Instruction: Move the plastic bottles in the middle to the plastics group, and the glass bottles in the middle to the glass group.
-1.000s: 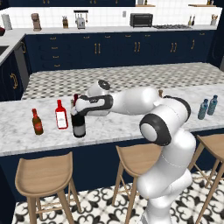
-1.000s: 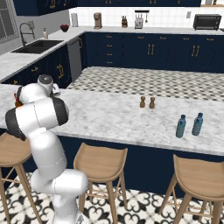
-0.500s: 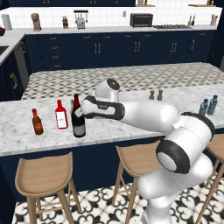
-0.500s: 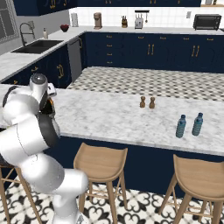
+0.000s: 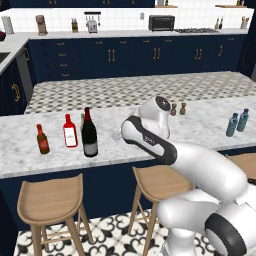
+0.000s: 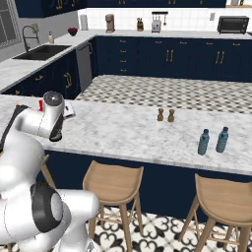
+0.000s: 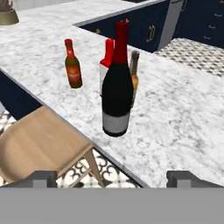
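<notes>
The tall dark wine bottle [image 5: 89, 134] [image 7: 117, 94] with its red foil top stands upright on the marble counter, right beside the flat red bottle [image 5: 70, 131] [image 7: 106, 65] with a white label. A slim amber bottle [image 7: 134, 78] stands just behind the wine bottle. Further left is a small brown bottle [image 5: 42, 139] [image 7: 72, 65] with a red label. My gripper [image 5: 118, 135] [image 7: 111, 179] hovers to the right of the wine bottle, pointing at it, open, with nothing between its fingers. Two translucent blue plastic bottles [image 5: 232, 125] [image 6: 203, 142] stand side by side at the counter's far right.
Two small shakers [image 5: 173, 109] [image 6: 160, 114] stand mid-counter near the far edge. Wooden stools [image 5: 50, 197] [image 6: 114, 179] line the counter's near side. A second counter with marble top [image 5: 140, 87] lies beyond.
My gripper was around the wine bottle a second ago; it has drawn back to the right, leaving the bottle standing beside the red one. The arm's elbow swung down and right.
</notes>
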Available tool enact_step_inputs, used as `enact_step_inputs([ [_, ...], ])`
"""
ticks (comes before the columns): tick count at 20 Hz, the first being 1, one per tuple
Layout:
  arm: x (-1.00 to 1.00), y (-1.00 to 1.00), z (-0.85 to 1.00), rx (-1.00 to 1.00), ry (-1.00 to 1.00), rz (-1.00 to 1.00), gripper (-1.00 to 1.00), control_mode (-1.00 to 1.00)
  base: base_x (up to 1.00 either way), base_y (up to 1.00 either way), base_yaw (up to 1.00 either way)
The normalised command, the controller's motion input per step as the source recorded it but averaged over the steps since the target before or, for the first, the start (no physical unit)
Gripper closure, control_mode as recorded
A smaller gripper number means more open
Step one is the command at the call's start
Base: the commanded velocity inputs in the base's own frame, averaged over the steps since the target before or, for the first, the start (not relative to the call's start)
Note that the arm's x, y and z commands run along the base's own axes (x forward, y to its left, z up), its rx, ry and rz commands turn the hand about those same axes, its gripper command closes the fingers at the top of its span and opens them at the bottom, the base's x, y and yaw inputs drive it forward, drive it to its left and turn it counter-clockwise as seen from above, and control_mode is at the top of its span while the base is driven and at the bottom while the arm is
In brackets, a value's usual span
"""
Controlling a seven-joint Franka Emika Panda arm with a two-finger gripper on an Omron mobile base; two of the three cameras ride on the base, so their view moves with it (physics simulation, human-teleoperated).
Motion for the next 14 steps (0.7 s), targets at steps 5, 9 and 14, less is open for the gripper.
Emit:
enact_step_inputs([
  [5,-0.23,-0.64,0.55,-0.03,0.09,-0.15,-1.0,-1.0,0.0,0.0,0.0],
  [9,-0.01,-0.34,0.74,-0.2,0.17,-0.29,-1.0,-1.0,0.0,0.0,0.0],
  [14,-0.24,-0.59,0.1,-0.01,0.01,-0.25,-1.0,-1.0,0.0,0.0,0.0],
])
